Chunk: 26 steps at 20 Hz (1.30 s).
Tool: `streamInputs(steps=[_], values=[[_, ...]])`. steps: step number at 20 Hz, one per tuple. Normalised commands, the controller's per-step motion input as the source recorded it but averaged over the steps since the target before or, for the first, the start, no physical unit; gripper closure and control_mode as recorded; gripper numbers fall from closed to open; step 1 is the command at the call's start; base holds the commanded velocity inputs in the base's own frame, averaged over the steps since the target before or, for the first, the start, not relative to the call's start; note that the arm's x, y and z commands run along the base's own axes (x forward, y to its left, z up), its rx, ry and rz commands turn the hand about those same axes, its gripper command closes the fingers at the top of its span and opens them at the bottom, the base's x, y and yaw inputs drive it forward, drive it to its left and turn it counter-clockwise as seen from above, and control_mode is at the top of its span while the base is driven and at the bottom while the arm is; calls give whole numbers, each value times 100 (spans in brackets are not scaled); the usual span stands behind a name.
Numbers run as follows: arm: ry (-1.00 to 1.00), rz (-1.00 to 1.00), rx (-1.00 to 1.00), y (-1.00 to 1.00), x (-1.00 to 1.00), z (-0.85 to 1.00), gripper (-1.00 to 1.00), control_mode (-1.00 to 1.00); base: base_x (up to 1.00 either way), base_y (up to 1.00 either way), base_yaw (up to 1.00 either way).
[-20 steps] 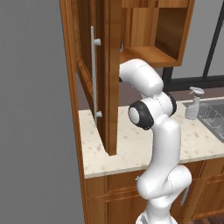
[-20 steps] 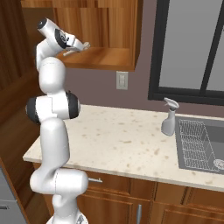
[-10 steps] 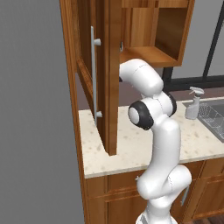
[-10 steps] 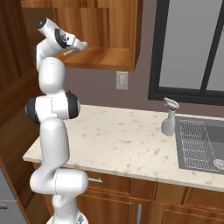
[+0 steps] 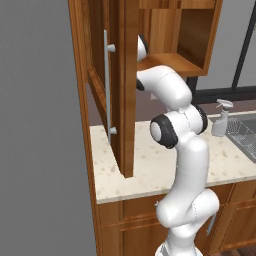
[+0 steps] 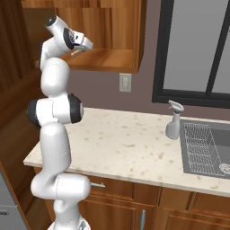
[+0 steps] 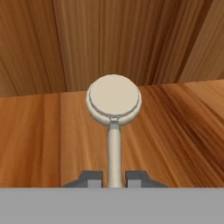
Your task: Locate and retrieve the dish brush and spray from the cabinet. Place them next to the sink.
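The cabinet (image 5: 125, 85) stands open, its door swung outward edge-on in the left base view, with the long vertical silver bar handle (image 5: 107, 87) on the door's face. In the right base view the arm reaches up into the cabinet (image 6: 108, 40), and the gripper (image 6: 80, 50) sits just above the shelf floor, near its front edge.

In the hand view the gripper (image 7: 114, 178) is open around the dish brush (image 7: 114, 127): the two dark finger tips (image 7: 92, 178) sit just clear of either side of the pale, slim handle. The handle runs straight away from the gripper to a round, cream-coloured head that lies flat-face toward the camera. The brush lies on the cabinet's wooden shelf floor (image 7: 175, 131), with its head near the back wall (image 7: 109, 39) of the cabinet.

The spray (image 6: 173, 120) stands upright on the beige speckled counter (image 6: 117, 143), well away from the cabinet and just beside the left edge of the sink (image 6: 206, 148). Its trigger nozzle head points toward the cabinet. In the left base view the spray (image 5: 220, 119) shows at the same place, beyond the arm's elbow. The sink is a dark grey basin holding a wire grid rack (image 6: 200, 143). A white wall outlet (image 6: 125, 82) sits on the wall just below the cabinet, and a dark-framed window (image 6: 197, 49) stands on the cabinet's far side, above the sink.
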Motion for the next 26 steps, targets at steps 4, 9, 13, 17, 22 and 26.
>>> streamInputs(steps=[4,9,13,17,22,26], values=[[0,13,0,-1,-12,-5,100,-100,0,0,0],[3,12,2,-6,-16,0,100,-100,0,0,0],[0,10,1,-10,-50,0,100,-100,0,0,0],[-3,4,2,-1,-79,0,100,-100,0,0,0],[-8,1,1,-1,-94,0,100,-100,0,0,0],[-6,0,0,-5,-92,0,100,-100,0,0,0]])
